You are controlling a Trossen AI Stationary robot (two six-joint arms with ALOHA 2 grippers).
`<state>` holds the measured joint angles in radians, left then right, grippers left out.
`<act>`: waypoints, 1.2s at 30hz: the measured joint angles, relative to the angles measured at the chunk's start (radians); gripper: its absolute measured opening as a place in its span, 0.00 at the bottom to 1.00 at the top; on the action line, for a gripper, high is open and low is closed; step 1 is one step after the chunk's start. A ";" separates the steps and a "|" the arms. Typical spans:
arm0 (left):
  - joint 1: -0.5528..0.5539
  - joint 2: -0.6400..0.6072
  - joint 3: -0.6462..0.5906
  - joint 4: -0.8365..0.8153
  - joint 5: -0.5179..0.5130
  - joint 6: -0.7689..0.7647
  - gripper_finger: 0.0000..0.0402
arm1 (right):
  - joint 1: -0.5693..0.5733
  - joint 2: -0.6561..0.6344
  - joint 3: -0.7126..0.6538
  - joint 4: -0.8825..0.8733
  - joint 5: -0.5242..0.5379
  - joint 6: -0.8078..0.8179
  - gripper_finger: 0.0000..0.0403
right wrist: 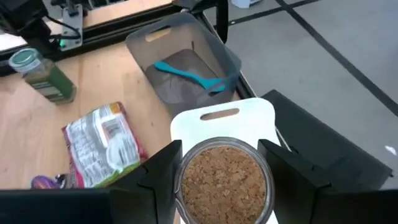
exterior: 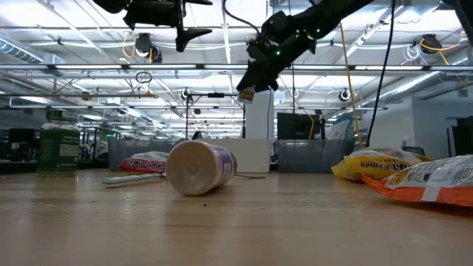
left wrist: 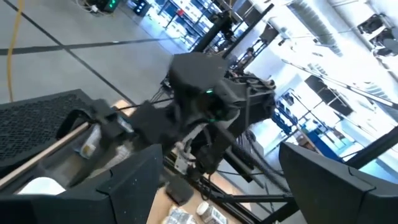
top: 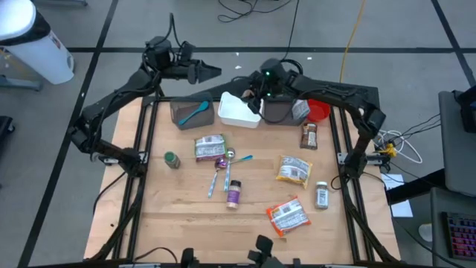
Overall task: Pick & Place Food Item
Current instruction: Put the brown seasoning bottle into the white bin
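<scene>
The right gripper (right wrist: 221, 180) hangs above the white bin (top: 239, 110) at the twelve o'clock edge of the table, jaws clamped on a clear round jar (right wrist: 222, 179) packed with coarse brown granules. In the right wrist view the jar sits snug between the two dark fingers, directly over the bin's smooth white plastic and its slot handle. In the low view the jar rides high off the table, a small tan shape under the arm.

At nine o'clock of the white bin sits a grey translucent bin (top: 192, 113), a teal plastic spoon (top: 195, 115) lying slantwise inside. The left gripper (top: 210, 71) waits beyond the table's far edge, near eleven o'clock, jaws spread with nothing between them.

Down on the pale wooden table (top: 186, 216): a green-capped glass spice jar (top: 172, 159) at nine o'clock, a crinkly silver-and-green pouch (top: 209, 147) just beside it, a yellow bag (top: 293, 170) at three o'clock and an orange packet (top: 288, 217) at five o'clock. A purple-labelled tub (top: 233, 194) lies on its side near centre. The print on these packs is too small to read.
</scene>
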<state>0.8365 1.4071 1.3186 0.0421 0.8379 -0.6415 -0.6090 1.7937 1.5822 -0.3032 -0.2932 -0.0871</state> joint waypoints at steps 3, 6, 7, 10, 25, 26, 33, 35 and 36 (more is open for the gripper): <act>-0.012 0.000 0.000 0.014 0.000 0.000 0.82 | -0.001 0.043 0.001 0.009 -0.001 0.011 0.45; -0.021 0.000 0.000 0.015 0.000 0.004 0.81 | -0.006 0.088 0.001 0.023 -0.002 0.024 0.45; -0.021 0.000 0.000 0.015 0.000 0.003 0.81 | -0.006 0.101 0.001 0.031 -0.003 0.029 0.45; -0.021 0.000 0.000 0.015 0.000 0.002 0.81 | -0.013 0.135 0.001 0.044 -0.020 0.046 0.45; -0.020 0.000 0.000 0.014 0.001 0.004 0.79 | -0.069 0.222 0.000 0.030 -0.017 0.023 0.45; -0.020 0.000 0.000 0.014 0.001 0.004 0.80 | -0.072 0.227 0.000 0.031 -0.002 0.018 0.45; -0.020 0.000 0.000 0.014 0.000 0.009 0.81 | -0.075 0.260 0.003 0.027 0.005 -0.012 0.45; -0.020 0.000 0.000 0.014 0.000 0.009 0.80 | -0.072 0.267 -0.002 -0.007 0.005 -0.013 0.45; -0.020 0.000 0.000 0.014 0.000 0.009 0.79 | -0.071 0.271 -0.003 -0.011 0.005 -0.020 0.45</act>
<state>0.8165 1.4075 1.3186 0.0559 0.8375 -0.6323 -0.6804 2.0648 1.5791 -0.3142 -0.2886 -0.1074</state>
